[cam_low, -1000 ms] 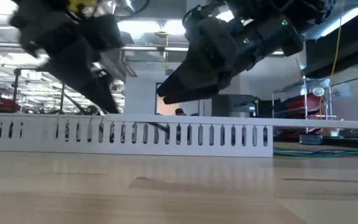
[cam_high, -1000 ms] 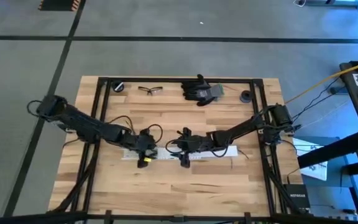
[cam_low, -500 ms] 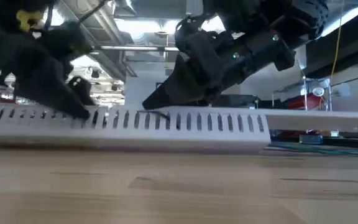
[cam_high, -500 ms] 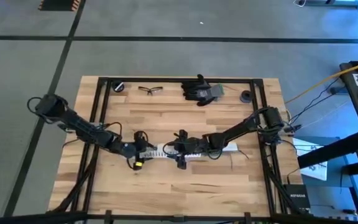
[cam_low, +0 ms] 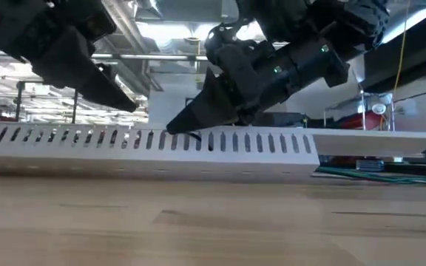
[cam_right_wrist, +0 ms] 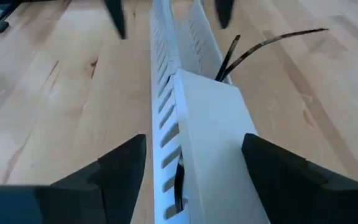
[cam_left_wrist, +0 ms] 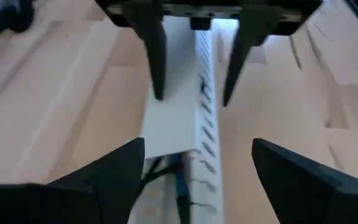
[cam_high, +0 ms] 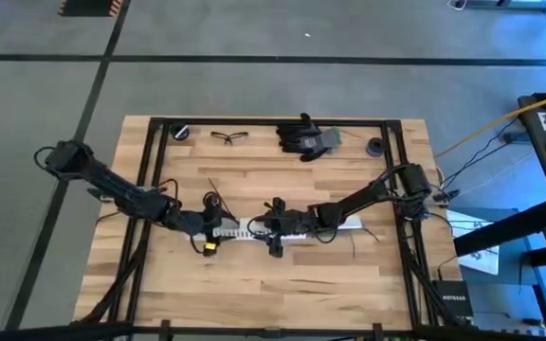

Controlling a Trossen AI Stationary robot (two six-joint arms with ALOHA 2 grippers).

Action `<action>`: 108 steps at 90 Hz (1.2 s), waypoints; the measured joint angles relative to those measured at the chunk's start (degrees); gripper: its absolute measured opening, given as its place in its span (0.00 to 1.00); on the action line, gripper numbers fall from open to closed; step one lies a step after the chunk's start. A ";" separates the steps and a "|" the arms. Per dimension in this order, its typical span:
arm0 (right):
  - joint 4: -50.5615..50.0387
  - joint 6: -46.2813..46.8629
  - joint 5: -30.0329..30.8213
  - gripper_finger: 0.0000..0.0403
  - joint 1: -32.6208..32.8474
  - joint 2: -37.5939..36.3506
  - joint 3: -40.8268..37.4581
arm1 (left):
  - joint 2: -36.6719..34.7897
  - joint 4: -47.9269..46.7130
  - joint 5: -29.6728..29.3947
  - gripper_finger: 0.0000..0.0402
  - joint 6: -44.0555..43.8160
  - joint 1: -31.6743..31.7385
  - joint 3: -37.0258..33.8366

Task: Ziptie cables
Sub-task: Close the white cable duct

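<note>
Your two arms meet over the middle of the wooden counter [cam_high: 254, 275], facing each other along a white slotted cable channel [cam_high: 292, 228] that lies across the boards. The left gripper [cam_high: 218, 224] sits at the channel's left end with its fingers spread wide, one to each side of the channel; in its wrist view the dark fingers [cam_left_wrist: 110, 171] flank the white trough without touching it. The right gripper [cam_high: 271, 227] is just beside it, farther along the channel, also spread wide: its wrist view shows a finger [cam_right_wrist: 120, 168] on each side of the flat white cover [cam_right_wrist: 213, 140] that lies over part of the trough. From counter height the channel [cam_low: 150, 151] tilts a little, and the right gripper's tips [cam_low: 180, 125] reach down to its slotted upper edge while the left gripper [cam_low: 117, 96] hangs above it, apart.

The cables [cam_right_wrist: 257, 46] lie inside the channel: thin dark wires come out from under the cover's end and curve over the wood, and more strands [cam_left_wrist: 166, 171] show in the open trough below the left gripper. Neither gripper holds them.

At the counter's far edge, well apart, you have safety glasses [cam_high: 228, 136], a pair of black gloves [cam_high: 306, 134] and a small black round part [cam_high: 180, 132].
</note>
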 joint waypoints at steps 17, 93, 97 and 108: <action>0.29 0.00 -1.51 0.63 0.00 0.02 0.00 | 1.21 -3.83 4.23 0.70 -0.58 3.78 -0.02; 0.00 -1.49 -3.47 0.63 0.02 0.04 -0.04 | 1.12 -10.28 7.50 0.70 4.41 4.39 7.73; 0.00 -1.49 -4.10 0.63 0.02 0.04 -0.04 | 1.12 -11.92 7.45 0.70 5.00 5.39 7.82; 0.00 -1.49 -4.35 0.63 0.00 0.04 -0.04 | 1.12 -13.36 7.46 0.70 6.31 8.17 7.90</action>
